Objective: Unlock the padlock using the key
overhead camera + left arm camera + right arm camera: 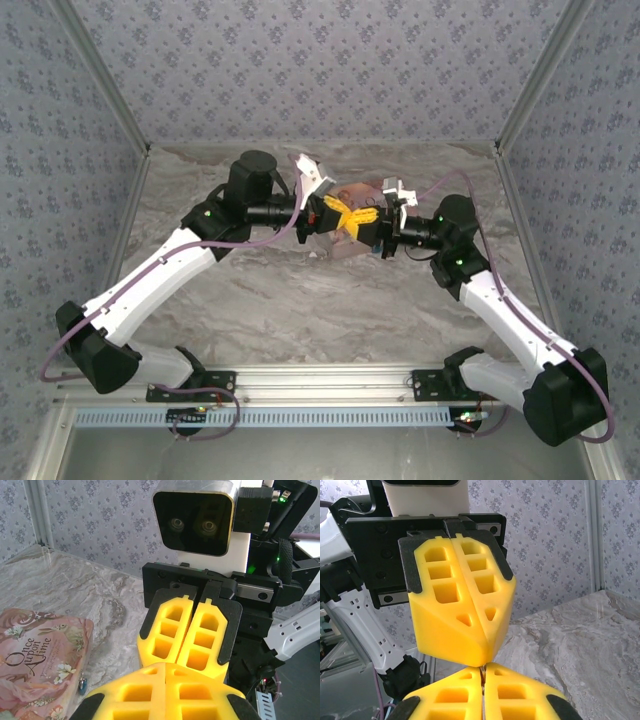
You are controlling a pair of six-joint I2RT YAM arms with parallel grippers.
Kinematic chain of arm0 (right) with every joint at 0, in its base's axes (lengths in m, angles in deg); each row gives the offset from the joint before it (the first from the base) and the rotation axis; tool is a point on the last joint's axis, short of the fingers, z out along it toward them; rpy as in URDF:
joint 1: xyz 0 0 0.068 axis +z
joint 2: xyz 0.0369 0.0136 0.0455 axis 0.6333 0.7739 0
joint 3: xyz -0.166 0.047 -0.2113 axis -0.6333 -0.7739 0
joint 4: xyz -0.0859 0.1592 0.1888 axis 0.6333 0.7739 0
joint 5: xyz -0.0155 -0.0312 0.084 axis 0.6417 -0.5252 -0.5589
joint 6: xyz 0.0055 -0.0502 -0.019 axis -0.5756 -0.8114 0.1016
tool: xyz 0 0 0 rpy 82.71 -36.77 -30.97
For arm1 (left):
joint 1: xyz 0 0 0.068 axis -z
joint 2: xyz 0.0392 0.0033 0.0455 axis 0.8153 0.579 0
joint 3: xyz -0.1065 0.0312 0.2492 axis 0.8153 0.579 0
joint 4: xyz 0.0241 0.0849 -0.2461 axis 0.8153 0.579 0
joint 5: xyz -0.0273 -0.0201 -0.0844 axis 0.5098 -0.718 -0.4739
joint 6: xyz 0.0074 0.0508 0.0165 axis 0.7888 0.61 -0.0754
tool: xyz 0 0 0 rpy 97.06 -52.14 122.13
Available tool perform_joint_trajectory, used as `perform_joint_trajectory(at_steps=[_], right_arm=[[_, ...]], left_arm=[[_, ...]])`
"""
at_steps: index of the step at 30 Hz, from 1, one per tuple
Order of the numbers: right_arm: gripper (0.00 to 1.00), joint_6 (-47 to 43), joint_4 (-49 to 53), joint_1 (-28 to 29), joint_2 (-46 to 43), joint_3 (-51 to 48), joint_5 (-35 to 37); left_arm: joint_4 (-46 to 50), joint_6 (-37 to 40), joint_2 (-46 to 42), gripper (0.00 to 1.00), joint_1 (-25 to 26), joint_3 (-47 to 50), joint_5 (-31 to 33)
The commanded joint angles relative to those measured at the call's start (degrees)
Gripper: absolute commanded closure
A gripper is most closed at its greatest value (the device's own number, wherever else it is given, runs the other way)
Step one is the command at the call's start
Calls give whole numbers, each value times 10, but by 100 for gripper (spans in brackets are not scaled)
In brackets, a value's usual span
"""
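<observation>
My two grippers meet tip to tip in the air above the pink box point(350, 193). The right gripper point(483, 669) is shut, and the key point(482, 674), a thin dark sliver, is pinched between its yellow pads. The key's upper end runs into the closed seam of the left gripper point(483, 656), which is also shut. In the left wrist view the left gripper point(165, 666) touches the right gripper point(181, 661) head-on. The padlock point(83, 685), tiny and blue-teal, lies on the table against the edge of the pink box point(35, 665), down and to the right of both grippers' fingertips.
The marble-patterned table point(300, 300) is walled by patterned panels at the back and sides, with metal posts in the corners point(503, 140). Both arms arch inward from their bases at the near edge.
</observation>
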State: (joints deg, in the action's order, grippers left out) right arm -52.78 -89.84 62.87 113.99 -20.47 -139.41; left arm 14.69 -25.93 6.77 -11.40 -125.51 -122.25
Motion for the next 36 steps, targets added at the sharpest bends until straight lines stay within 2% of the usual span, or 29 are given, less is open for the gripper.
perform_joint_trajectory(at_steps=[1, 6, 7, 11, 13, 18, 25, 27, 30, 33, 36], right_arm=[[95, -10, 4, 10, 1, 24, -13], [100, -27, 33, 16, -2, 27, -14], [100, -30, 40, 16, -4, 26, -11], [100, -26, 39, 15, -15, 13, 16], [100, -19, 37, 14, -22, 6, 29], [100, -7, 55, 4, -31, -6, 75], [100, -2, 126, -20, -51, -27, 176], [100, 16, 123, -26, -65, -46, 210], [100, 45, 108, -33, -90, -76, 245], [100, 53, 125, -33, -120, -96, 286], [100, 55, 154, -33, -142, -103, 315]], left_arm=[[-4, 10, -9, 100, 0, -1, -19], [-2, 11, -9, 100, 0, -1, -15], [-2, 11, -10, 95, 0, -1, -11], [-11, -7, -18, 60, -2, 0, 42], [-16, -25, -25, 55, -9, 1, 69], [-68, -82, -60, 34, -29, 34, 113], [-42, -182, -75, 9, -70, 65, 271], [-9, -216, -56, 6, -86, 64, 298], [8, -261, -18, 6, -104, 74, 293], [2, -297, 32, 6, -116, 87, 270], [-21, -319, 92, 6, -123, 89, 220]])
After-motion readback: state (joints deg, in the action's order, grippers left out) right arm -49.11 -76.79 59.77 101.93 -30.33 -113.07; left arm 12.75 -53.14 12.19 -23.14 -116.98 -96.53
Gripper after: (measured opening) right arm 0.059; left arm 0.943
